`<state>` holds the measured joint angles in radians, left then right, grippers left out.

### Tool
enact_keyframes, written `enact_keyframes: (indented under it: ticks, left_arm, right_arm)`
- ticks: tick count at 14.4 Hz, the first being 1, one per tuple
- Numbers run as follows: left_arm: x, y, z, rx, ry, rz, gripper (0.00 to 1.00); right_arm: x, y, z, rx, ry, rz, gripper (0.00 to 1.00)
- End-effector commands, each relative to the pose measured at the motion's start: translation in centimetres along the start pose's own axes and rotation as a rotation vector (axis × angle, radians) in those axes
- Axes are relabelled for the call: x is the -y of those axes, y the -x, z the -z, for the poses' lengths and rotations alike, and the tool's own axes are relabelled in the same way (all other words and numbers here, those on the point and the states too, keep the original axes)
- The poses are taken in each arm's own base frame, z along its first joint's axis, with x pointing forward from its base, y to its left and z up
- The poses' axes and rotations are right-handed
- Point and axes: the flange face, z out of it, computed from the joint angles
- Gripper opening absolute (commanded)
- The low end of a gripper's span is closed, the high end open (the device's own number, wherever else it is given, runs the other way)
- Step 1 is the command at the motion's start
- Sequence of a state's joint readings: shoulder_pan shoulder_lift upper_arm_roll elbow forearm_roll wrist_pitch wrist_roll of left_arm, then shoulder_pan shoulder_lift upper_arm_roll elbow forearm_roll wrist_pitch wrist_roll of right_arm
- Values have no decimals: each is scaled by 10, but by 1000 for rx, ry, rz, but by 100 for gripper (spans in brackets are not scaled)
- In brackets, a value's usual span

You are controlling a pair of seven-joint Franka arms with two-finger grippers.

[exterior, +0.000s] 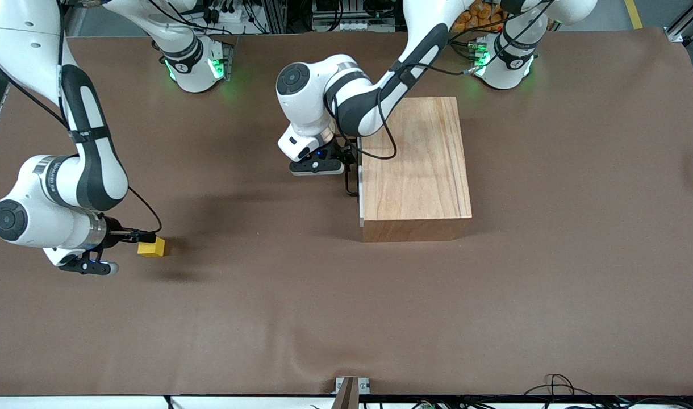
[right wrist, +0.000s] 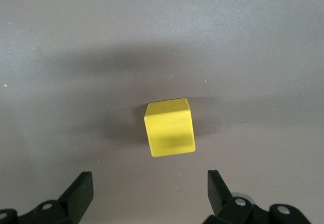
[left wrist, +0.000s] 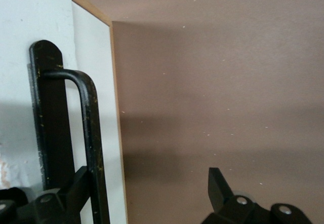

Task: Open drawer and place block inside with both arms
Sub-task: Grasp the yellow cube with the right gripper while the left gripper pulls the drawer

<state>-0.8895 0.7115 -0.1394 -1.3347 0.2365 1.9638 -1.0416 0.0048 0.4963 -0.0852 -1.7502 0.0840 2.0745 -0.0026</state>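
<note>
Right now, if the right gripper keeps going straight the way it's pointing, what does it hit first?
The block. The right gripper is open, and the yellow cube lies centred ahead of its fingers on the table, nothing between; how much gap remains is unclear.

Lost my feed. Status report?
Left gripper open at drawer handle, drawer shut. Right gripper open over block. Nothing in the way.

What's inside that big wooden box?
Cannot be seen: the drawer is shut, its white front flush with the wooden box. The yellow block sits outside, on the table.
</note>
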Motion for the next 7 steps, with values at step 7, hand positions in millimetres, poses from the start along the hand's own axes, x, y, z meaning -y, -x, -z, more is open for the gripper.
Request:
enact_keyframes:
  ticks: [7]
  left_arm:
    - [-26, 3, 7, -21, 109, -3, 100]
  right_arm:
    - [-27, -13, -86, 17, 21, 102, 100]
